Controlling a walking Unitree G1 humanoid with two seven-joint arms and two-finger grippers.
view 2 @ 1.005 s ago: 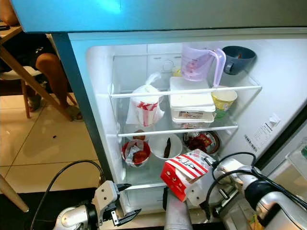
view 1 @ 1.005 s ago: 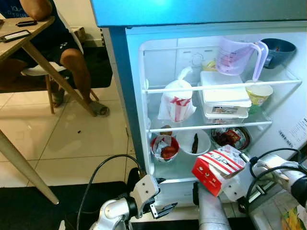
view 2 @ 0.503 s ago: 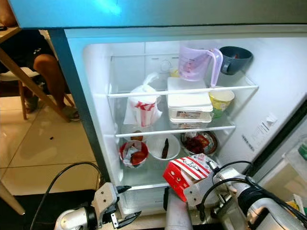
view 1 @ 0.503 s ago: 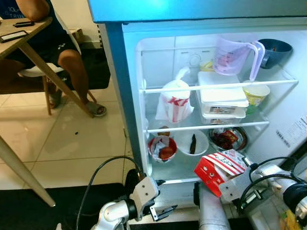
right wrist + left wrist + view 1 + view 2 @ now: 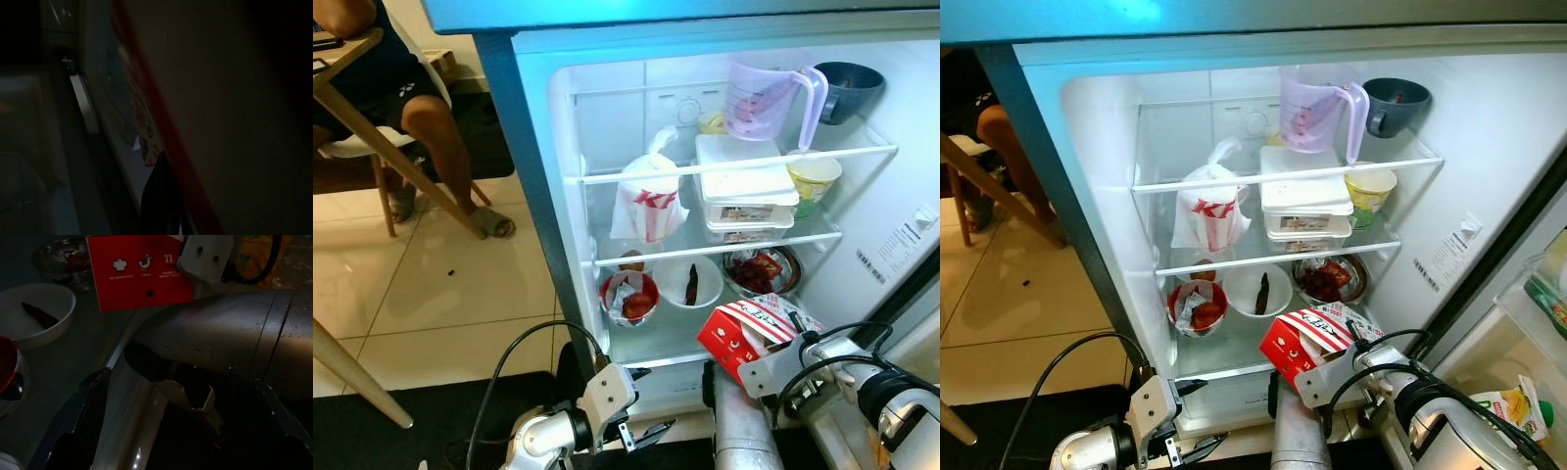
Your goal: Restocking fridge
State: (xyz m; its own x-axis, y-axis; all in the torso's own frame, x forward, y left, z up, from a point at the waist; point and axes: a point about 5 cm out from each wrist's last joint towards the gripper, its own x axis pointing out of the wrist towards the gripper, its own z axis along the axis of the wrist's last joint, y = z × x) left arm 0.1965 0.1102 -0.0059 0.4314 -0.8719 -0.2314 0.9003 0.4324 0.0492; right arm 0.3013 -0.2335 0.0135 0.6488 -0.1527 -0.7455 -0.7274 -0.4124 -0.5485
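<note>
A red and white takeaway box [image 5: 744, 331] hangs tilted at the front edge of the open fridge's lowest shelf [image 5: 656, 338]. My right gripper [image 5: 781, 338] is shut on the box's right side, and the box hides most of its fingers. The dark right wrist view has the box's red edge [image 5: 166, 127] running close past one finger [image 5: 159, 196]. My left gripper [image 5: 646, 431] hangs low in front of the fridge's base, open and holding nothing. From the left wrist view the box [image 5: 142, 276] is seen from the side, beside a white bowl [image 5: 34, 308].
The lowest shelf holds a red bowl [image 5: 628, 297], a white bowl [image 5: 691, 282] and a metal bowl [image 5: 761, 269]. Above stand a takeaway bag [image 5: 648, 201], stacked white containers [image 5: 744, 196], a cup [image 5: 814, 179], a purple jug [image 5: 766, 93] and a dark bowl [image 5: 850, 86]. A person [image 5: 421, 98] sits at the left by a table leg [image 5: 352, 377].
The whole view has swung, so the fridge sits further left in the picture. The box stays in my right gripper at the lowest shelf's front. The left gripper has not moved.
</note>
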